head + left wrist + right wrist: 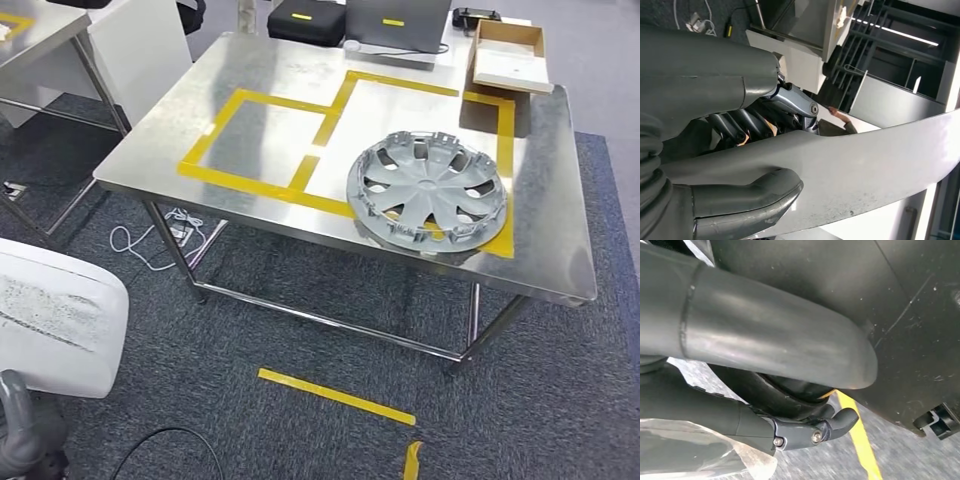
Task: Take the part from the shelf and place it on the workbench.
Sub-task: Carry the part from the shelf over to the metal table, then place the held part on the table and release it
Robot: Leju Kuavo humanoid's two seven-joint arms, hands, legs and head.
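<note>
Left wrist view showed me the left hand [753, 150] gripping the white part [874, 170], thumb on its near face, fingers [734, 127] behind; right hand [791, 390] grasped a black part [911, 330], workbench [249, 80] well ahead.

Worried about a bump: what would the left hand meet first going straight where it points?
Likely the grey shelf panel beyond the fingers of the left hand, which grips the white part; depth unclear.

brushed metal workbench [249, 80], matt plastic hubcap [427, 190]
</note>
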